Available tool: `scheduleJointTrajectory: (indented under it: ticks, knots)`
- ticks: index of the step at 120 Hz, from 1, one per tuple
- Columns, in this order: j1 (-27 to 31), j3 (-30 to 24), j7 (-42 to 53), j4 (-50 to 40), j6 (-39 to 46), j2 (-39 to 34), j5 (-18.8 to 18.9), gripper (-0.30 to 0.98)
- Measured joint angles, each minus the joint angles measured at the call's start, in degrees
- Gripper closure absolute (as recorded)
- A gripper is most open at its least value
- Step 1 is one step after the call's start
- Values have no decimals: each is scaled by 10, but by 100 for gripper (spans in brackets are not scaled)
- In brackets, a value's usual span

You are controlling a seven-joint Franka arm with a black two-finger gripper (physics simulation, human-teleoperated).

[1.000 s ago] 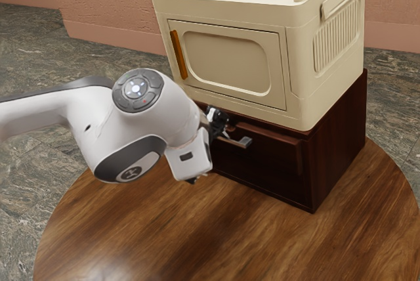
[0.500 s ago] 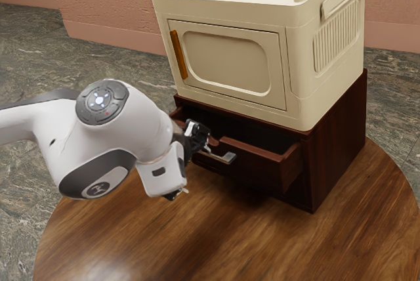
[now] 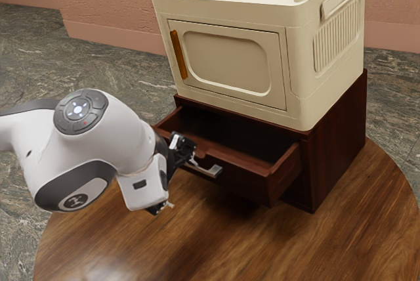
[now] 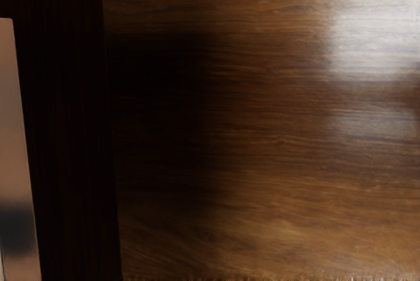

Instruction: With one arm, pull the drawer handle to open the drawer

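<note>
My gripper (image 3: 187, 154) is at the exterior view's left end of the metal drawer handle (image 3: 209, 170), close against it; its hold on the bar is hidden. The dark wood drawer (image 3: 246, 170) stands partly pulled out of the low cabinet (image 3: 333, 145), its inside visible from above. In the wrist view the pale handle (image 4: 18, 143) runs along one edge, beside the dark drawer front (image 4: 72, 123).
A cream cabinet (image 3: 226, 61) with an orange door handle (image 3: 178, 54) stands on top of the dark one. Below and in front of the drawer lies the round wooden table (image 3: 262, 245), also seen in the wrist view (image 4: 275, 143).
From nearly closed, the drawer has slid well out toward the exterior view's lower left. My gripper has moved the same way, staying at the handle.
</note>
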Motion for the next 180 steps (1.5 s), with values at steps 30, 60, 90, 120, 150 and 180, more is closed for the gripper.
scheduleJointTrajectory:
  ticks: [30,60,90,120,150,180]
  knots:
    - [-2,-1,0,-10,-37,-23,-1,0]
    - [-7,-2,0,-37,-58,-58,-2,0]
    - [-8,-2,-1,-58,-73,-86,-1,-1]
    - [-11,-7,-2,-52,-92,-88,-5,1]
    - [-26,-19,-2,-32,-131,-91,-6,4]
    - [-37,-58,-2,36,-173,-97,-17,3]
